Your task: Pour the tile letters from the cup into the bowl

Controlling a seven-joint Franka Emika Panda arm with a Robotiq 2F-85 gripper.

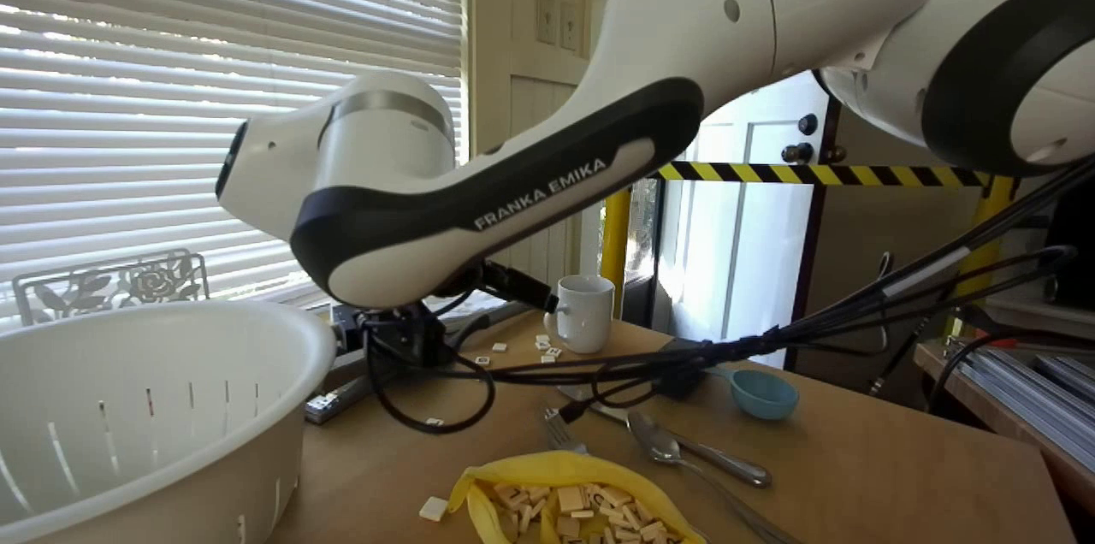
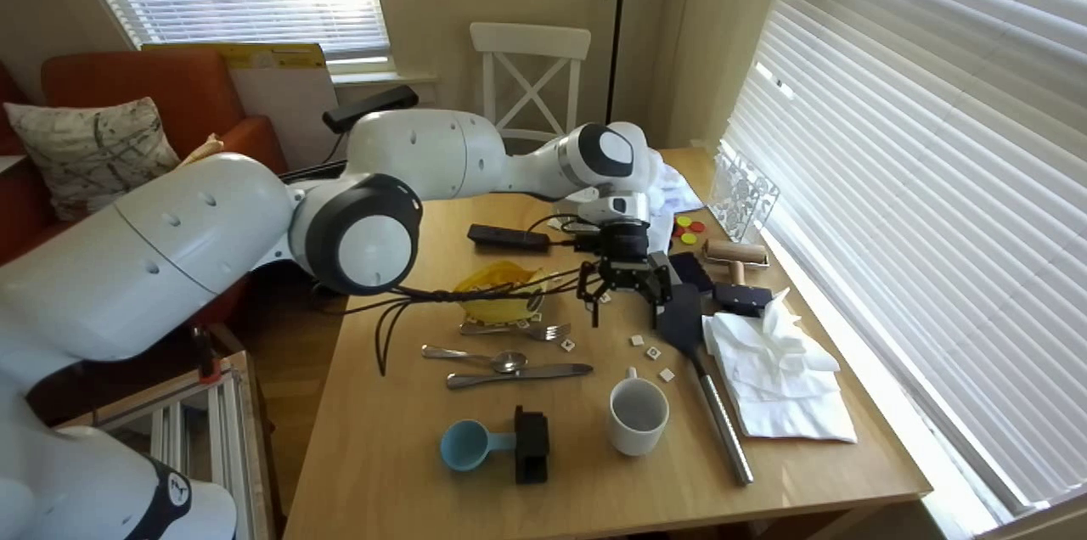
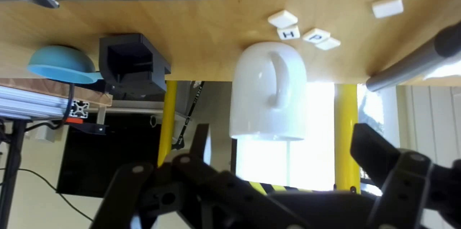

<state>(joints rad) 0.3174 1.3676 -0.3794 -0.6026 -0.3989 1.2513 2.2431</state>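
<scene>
The cup is a pale grey-white mug (image 2: 637,417) standing upright on the table, also in an exterior view (image 1: 586,317). The wrist view is upside down and shows the cup (image 3: 264,94) ahead, between the fingers, handle facing me. My gripper (image 2: 627,315) is open and empty; its spread fingers also show in the wrist view (image 3: 284,148). Several loose tile letters (image 3: 288,32) lie beside the cup, also in an exterior view (image 2: 652,352). I cannot tell what is inside the cup. The large white slitted bowl (image 1: 205,484) stands at the left of an exterior view.
A yellow dish (image 1: 590,467) holds many tiles. A fork (image 2: 543,332), spoon (image 2: 508,362) and knife (image 2: 526,374) lie near it. A blue scoop (image 2: 464,445), black block (image 2: 532,445), spatula (image 2: 718,404) and white napkin (image 2: 790,387) surround the cup. Cables (image 1: 599,373) hang from the arm.
</scene>
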